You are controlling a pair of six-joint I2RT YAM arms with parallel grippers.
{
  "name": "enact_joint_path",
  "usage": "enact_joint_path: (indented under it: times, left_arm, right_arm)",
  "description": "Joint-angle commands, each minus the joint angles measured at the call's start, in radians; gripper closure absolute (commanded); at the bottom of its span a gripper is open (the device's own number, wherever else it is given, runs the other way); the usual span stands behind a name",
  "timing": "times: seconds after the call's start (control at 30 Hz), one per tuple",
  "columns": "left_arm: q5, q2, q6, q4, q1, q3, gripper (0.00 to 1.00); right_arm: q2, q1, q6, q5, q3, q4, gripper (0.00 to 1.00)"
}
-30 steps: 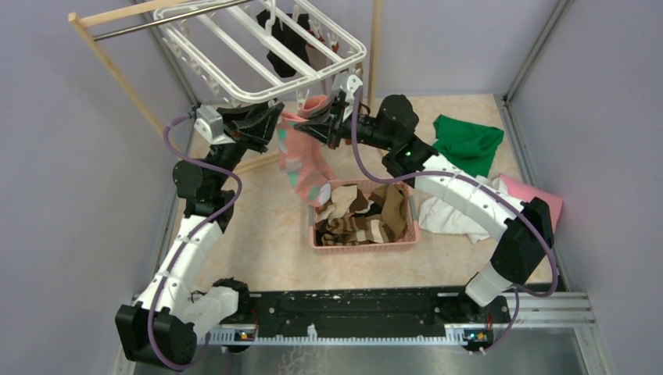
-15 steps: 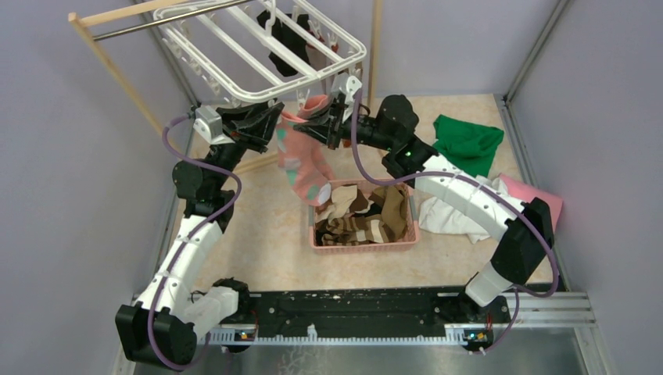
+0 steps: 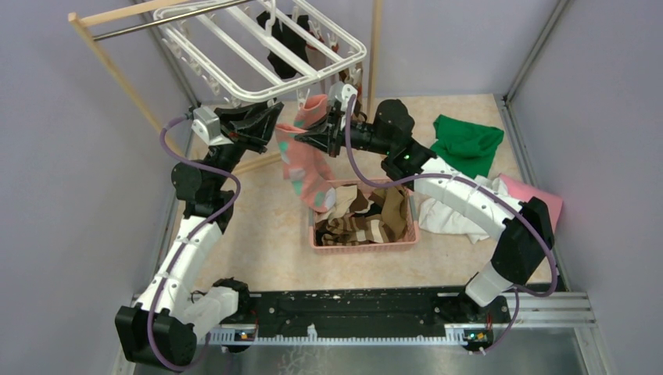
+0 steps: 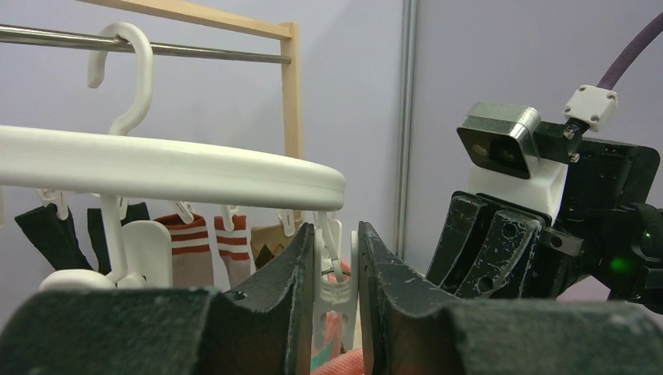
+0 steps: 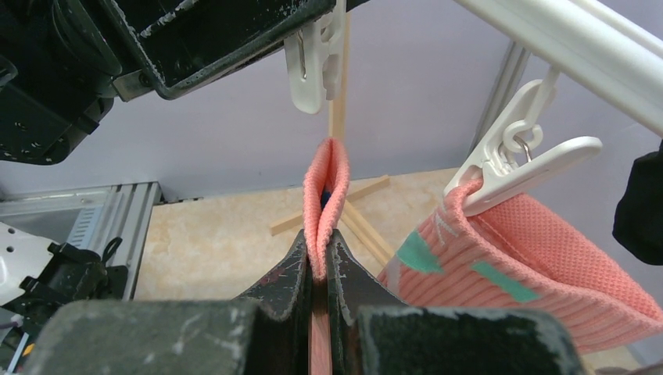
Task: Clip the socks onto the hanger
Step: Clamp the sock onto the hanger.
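**Sock cuff just below the open clip**

Top view: the right claw (image 3: 319,129), clenched on the pink sock (image 3: 313,105), has sunk a little over the last second, near the left claw (image 3: 270,117) under the near corner of the hanger (image 3: 297,78). More socks wait in the basket (image 3: 363,244) on the worktop.

Left wrist: the left claw (image 4: 336,242) grasps a white clip (image 4: 332,273) hanging off the hanger rim, a finger on either side of it.

Right wrist: the cuff stands upright just below that clip, not yet in it. A second pink sock (image 5: 539,258) already hangs from a second clip (image 5: 516,156).

Judgement: the gap is small. Next is a short lift of the cuff into the clip, then letting the clip go.
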Motion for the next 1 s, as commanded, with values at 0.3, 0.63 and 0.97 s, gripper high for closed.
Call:
enact_joint_path:
  times: [0.3, 0.63, 0.97]
  left_arm:
    - [0.009, -0.017, -0.015, 0.055, -0.004, 0.014, 0.89]
    - [0.009, -0.014, -0.012, 0.055, -0.003, 0.008, 0.89]
    - [0.001, -0.014, -0.021, 0.073, -0.004, 0.021, 0.89]
  right_arm:
    - [-0.025, 0.011, 0.043, 0.005, 0.083, 0.077, 1.00]
    - [-0.030, 0.011, 0.052, 0.001, 0.095, 0.086, 1.00]
    - [-0.052, 0.011, 0.024, -0.030, 0.055, 0.060, 1.00]
